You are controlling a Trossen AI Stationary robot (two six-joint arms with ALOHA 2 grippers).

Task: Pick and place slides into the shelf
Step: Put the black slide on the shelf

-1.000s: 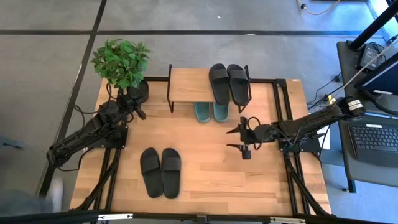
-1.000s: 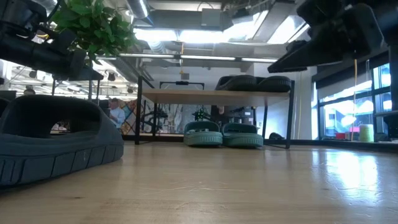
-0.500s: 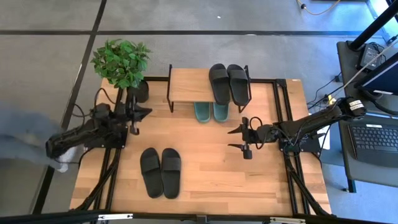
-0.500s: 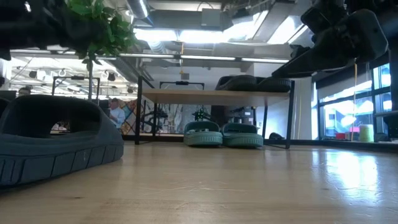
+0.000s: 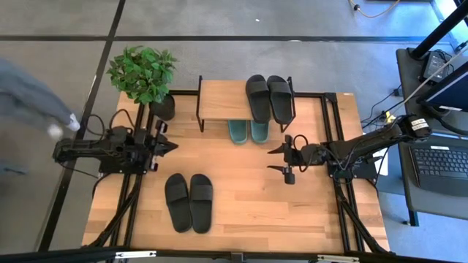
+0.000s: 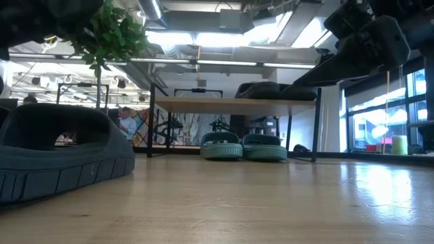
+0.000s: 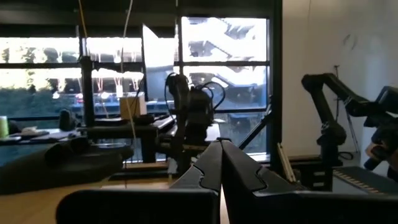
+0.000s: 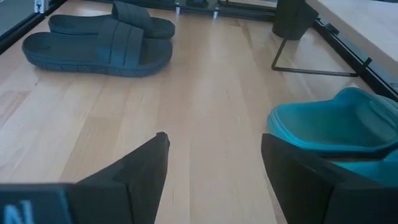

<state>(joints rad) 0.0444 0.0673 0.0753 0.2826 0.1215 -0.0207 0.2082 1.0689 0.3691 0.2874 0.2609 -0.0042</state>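
So the left tool [image 5: 167, 145], pressed together and empty, has been swung up off the plant toward the black slides [image 5: 189, 201] left on the counter [image 5: 241, 197]. The right tool [image 5: 281, 159] is kept spread near the shelf [image 5: 219, 98], so that pair looks next.

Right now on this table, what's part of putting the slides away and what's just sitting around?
Part of the job:
- black pair on the table
- black pair on the shelf top
- green pair underneath
- shelf
- right claw, open
- left claw, shut

Just sitting around:
- potted plant
- laptop
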